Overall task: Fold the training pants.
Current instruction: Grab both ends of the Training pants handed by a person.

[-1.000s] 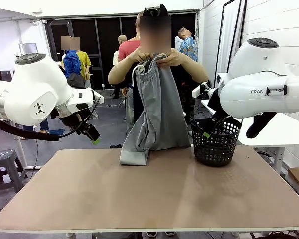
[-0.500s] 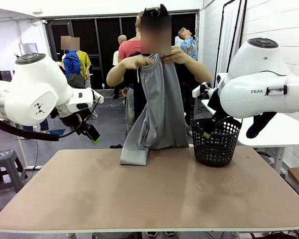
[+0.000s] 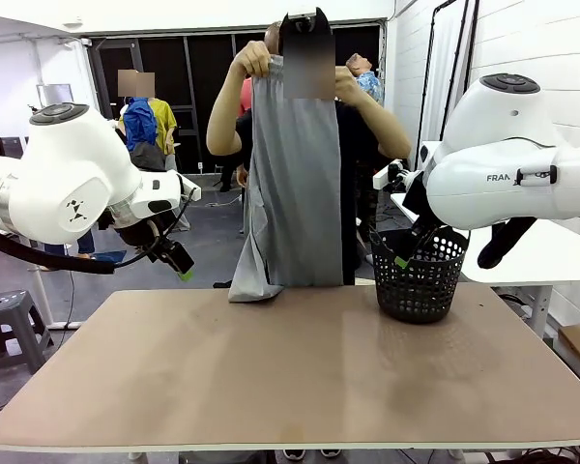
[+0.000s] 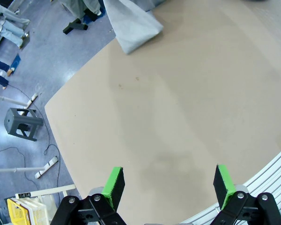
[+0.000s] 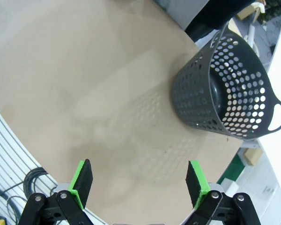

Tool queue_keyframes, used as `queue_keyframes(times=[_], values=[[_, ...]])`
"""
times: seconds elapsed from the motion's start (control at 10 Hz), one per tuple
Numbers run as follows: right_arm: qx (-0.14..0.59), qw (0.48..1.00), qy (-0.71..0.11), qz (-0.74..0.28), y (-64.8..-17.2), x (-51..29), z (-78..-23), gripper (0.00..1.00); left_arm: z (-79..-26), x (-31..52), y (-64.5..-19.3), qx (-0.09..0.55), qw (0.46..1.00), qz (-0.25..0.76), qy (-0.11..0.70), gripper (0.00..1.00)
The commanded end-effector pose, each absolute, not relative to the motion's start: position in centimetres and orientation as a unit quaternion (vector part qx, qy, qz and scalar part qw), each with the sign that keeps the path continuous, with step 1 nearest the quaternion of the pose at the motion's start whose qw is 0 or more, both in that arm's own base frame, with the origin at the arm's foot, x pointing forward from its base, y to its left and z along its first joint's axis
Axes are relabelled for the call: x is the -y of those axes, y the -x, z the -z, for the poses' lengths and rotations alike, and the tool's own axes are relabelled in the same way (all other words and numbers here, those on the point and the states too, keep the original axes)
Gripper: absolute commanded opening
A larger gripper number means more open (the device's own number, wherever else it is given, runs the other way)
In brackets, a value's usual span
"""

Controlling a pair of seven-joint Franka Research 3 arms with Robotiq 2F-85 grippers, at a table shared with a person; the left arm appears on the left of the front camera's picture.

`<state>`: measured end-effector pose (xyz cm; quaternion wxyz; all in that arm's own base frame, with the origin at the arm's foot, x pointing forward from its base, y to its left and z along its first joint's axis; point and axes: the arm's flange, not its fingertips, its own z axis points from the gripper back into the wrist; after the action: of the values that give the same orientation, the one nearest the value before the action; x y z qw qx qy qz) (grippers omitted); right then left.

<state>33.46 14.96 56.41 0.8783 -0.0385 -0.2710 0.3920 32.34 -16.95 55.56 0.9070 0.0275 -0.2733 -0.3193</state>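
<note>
Aloft hang the training pants [image 3: 295, 184]; right arm [image 3: 522, 184] reads "FRAN".

The training pants [image 3: 295, 184] are plain light grey, the perforated basket [image 3: 420, 290] black, the table [image 3: 271, 377] tan.

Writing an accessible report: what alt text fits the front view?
A person across the table holds the training pants up by the waistband, hems reaching the table's far edge. The left gripper and right gripper hover open at either side.
</note>
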Motion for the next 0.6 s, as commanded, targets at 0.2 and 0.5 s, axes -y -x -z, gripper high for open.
queue_keyframes(times=[0.2,0.5], values=[[0.273,0.878,0.039,-0.392,-33.51,-14.97,-56.42,1.0,-55.34,16.93,-32.34,0.277,0.906,0.32,-0.029,1.0],[0.273,0.878,0.039,-0.392,-33.51,-14.97,-56.42,1.0,-55.34,16.93,-32.34,0.277,0.906,0.32,-0.029,1.0]])
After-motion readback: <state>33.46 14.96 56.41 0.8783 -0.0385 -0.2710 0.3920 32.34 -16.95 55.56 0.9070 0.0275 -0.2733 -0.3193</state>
